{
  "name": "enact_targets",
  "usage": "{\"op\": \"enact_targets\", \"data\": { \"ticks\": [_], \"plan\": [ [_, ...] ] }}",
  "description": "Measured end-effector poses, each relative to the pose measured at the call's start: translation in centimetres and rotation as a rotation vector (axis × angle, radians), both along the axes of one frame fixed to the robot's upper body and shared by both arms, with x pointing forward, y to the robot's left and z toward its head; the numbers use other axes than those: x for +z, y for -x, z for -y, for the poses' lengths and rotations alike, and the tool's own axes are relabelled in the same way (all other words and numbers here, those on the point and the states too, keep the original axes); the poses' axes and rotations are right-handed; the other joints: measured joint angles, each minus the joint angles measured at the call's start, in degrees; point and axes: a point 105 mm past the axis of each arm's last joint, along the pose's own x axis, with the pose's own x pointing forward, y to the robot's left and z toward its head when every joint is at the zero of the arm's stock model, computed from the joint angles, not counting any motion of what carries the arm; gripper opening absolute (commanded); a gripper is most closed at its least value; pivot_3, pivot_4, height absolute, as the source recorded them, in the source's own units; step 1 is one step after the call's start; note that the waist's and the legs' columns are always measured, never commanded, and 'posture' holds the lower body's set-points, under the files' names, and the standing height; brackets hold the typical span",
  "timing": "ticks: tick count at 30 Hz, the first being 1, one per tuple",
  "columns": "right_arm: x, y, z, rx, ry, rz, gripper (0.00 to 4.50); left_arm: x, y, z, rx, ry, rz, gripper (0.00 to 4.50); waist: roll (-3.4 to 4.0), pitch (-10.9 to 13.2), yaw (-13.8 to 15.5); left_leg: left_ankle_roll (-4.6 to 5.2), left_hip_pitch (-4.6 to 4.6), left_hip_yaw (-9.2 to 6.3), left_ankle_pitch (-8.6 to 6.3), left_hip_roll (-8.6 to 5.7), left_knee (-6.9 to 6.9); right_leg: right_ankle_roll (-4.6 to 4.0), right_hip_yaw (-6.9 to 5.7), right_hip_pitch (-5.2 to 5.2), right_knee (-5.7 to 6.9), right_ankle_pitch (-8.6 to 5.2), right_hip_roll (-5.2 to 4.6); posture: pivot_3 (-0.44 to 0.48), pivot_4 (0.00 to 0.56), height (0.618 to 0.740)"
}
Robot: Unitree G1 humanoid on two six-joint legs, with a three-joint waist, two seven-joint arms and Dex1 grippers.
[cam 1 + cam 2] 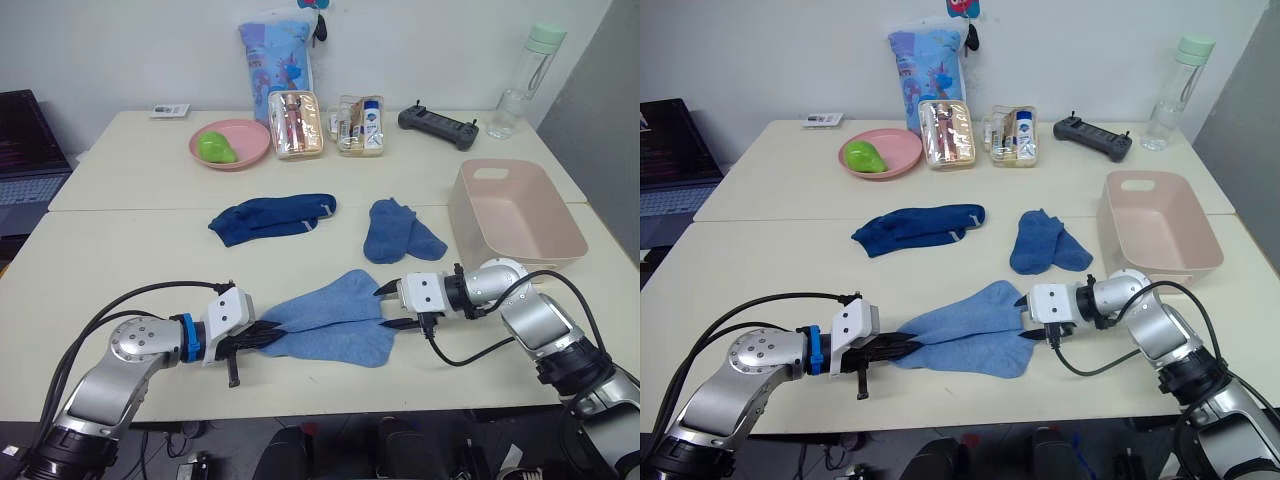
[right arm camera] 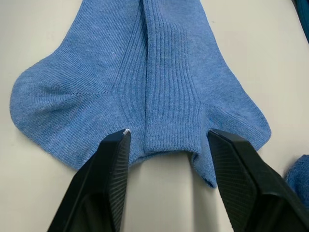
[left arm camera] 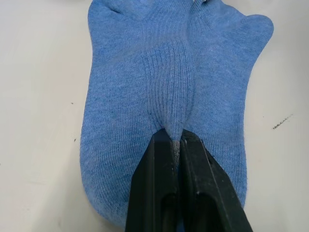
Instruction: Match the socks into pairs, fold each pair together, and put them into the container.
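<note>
Left wrist view: the light blue socks (image 3: 164, 87), flat on the table's near edge, are pinched by the left gripper (image 3: 176, 140), presumably for folding; the right gripper (image 2: 166, 140) is held spread at the cuffs.

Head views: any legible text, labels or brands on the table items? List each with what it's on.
None legible.
Printed bag: coloured print, no words can be made out.
Two clear pouches: labels on the items inside, too small to read.
Small white card: marks too blurred.
Black controller, bottle, pink tub, socks: no text visible.
</note>
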Motion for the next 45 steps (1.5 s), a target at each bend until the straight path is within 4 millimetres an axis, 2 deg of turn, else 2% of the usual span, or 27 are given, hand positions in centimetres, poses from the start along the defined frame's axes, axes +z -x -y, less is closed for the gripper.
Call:
{"op": "enact_targets", "data": {
  "ticks": [1,5,18,25,32,33,34,37,38,40,43,45],
  "plan": [
    [-0.1,0.1,0.0,0.0,0.0,-0.003,2.56,0.0,0.0,0.0,-0.001,0.0,0.002,0.49,0.0,0.0,0.0,0.0,0.0,0.0,0.0,0.0,0.0,0.0,0.0,0.0,0.0,0.0,0.0,0.0,0.15,0.74],
    [-0.6,0.3,0.1,-0.004,-0.001,-0.017,2.56,0.0,-0.1,-0.1,0.005,-0.008,0.009,1.6,0.0,0.0,-0.01,0.0,0.0,0.0,0.0,0.0,0.0,0.0,0.0,0.0,0.0,0.0,0.0,0.0,0.15,0.74],
    [-0.5,0.3,0.0,-0.003,-0.005,-0.016,2.56,0.4,-0.4,-0.1,0.009,-0.016,0.027,1.6,0.0,0.0,0.0,0.0,0.0,0.0,0.0,0.0,0.0,0.0,0.0,0.0,0.01,0.0,0.0,0.0,0.15,0.74],
    [-0.4,0.4,-0.4,0.0,-0.01,0.001,2.56,1.4,-1.1,-0.2,0.017,-0.013,0.067,1.6,0.0,0.0,0.0,0.0,0.0,0.01,0.0,0.0,0.0,0.0,0.01,0.0,0.0,0.0,0.0,0.0,0.15,0.74],
    [-0.5,0.1,-1.1,-0.015,-0.02,0.028,2.56,1.2,-0.8,-0.2,0.003,-0.024,0.063,1.6,0.0,0.0,0.0,0.0,-0.01,0.0,0.0,0.0,0.01,0.0,0.0,0.0,0.02,0.0,0.0,0.0,0.15,0.74],
    [-0.6,0.0,-1.0,-0.018,-0.015,0.029,2.56,1.2,-0.8,-0.2,0.001,-0.024,0.061,1.23,0.0,0.0,0.0,-0.01,0.0,0.01,0.0,-0.01,0.01,0.0,0.01,0.0,0.01,0.0,0.0,0.0,0.15,0.74],
    [-0.8,-0.1,-0.9,-0.021,-0.004,0.029,2.56,1.2,-0.8,-0.2,-0.002,-0.024,0.062,1.1,0.0,0.0,0.01,0.0,-0.01,0.01,0.0,-0.01,0.02,0.0,0.01,0.0,0.01,0.0,0.0,0.0,0.15,0.74],
    [-1.1,-0.1,-0.7,-0.019,0.016,0.031,1.96,1.2,-0.7,-0.2,-0.006,-0.021,0.065,0.11,0.0,0.0,0.01,0.0,0.0,0.01,0.0,-0.01,0.02,0.0,0.01,0.0,0.01,0.0,0.0,0.0,0.15,0.74],
    [-1.1,-0.1,-0.7,-0.018,0.018,0.031,1.67,1.2,-0.7,-0.1,-0.008,-0.02,0.066,0.0,0.0,0.0,0.0,0.0,0.0,0.0,0.0,-0.01,0.02,0.0,0.0,0.0,0.01,0.0,0.0,0.0,0.15,0.74],
    [-1.1,0.0,-0.6,-0.014,0.023,0.031,0.89,1.4,-0.7,0.0,-0.012,-0.018,0.07,0.0,0.0,0.0,0.01,0.0,0.0,0.0,0.0,-0.01,0.02,0.0,0.0,0.0,0.02,0.0,0.0,0.0,0.15,0.74],
    [-1.1,0.0,-0.6,-0.003,0.028,0.041,0.06,1.4,-0.6,0.1,-0.015,-0.016,0.073,0.0,0.0,0.0,0.0,0.0,0.0,0.01,0.0,-0.01,0.02,0.0,0.01,0.0,0.02,0.0,0.0,0.0,0.15,0.74],
    [-1.3,0.0,-0.6,-0.005,0.033,0.04,0.02,1.5,-0.6,0.1,-0.015,-0.016,0.073,0.0,0.0,0.0,0.0,0.0,0.0,0.0,0.0,-0.01,0.02,0.0,0.0,0.0,0.02,0.0,0.0,0.0,0.15,0.74]
  ]
}}
